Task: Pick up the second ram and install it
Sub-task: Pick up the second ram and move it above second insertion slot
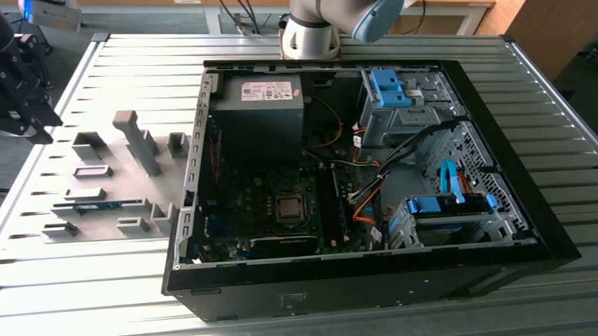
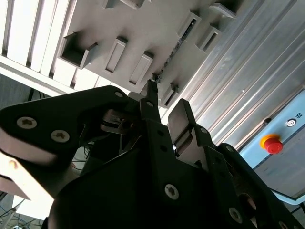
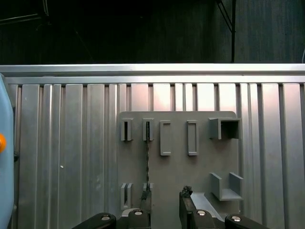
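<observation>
Grey fixture plate (image 3: 200, 171) holds the second ram (image 3: 147, 164) on edge.

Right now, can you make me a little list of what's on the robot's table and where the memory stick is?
table: slatted metal table
computer: open computer case, with its motherboard showing inside
fixture: grey fixture plate, at the exterior view's left of the case
memory stick: second ram, standing on edge in the plate's slots, not picked up
end effector: end effector open, holding nothing, apart from the ram
</observation>
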`<state>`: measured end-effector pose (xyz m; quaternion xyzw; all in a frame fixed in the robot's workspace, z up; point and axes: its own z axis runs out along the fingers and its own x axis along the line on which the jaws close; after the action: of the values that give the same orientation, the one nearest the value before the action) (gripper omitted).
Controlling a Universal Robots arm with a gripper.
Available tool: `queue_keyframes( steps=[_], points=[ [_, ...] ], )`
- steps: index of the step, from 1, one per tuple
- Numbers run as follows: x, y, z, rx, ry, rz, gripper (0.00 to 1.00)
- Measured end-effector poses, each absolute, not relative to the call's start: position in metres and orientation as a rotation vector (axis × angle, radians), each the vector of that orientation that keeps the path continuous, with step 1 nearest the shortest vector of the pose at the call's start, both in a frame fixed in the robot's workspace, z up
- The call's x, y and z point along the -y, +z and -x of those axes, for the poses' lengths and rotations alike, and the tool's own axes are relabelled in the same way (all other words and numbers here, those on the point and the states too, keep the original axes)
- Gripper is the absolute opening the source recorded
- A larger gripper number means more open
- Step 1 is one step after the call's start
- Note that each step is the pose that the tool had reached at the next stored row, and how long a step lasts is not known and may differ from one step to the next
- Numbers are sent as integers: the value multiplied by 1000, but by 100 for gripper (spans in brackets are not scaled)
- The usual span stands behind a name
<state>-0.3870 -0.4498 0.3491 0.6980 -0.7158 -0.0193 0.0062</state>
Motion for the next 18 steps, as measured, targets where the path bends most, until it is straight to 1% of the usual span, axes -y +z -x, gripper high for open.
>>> queue_keyframes(
  steps=[18],
  points=[
    [450,345,387,2240,-60,-2184,37]
  ],
)
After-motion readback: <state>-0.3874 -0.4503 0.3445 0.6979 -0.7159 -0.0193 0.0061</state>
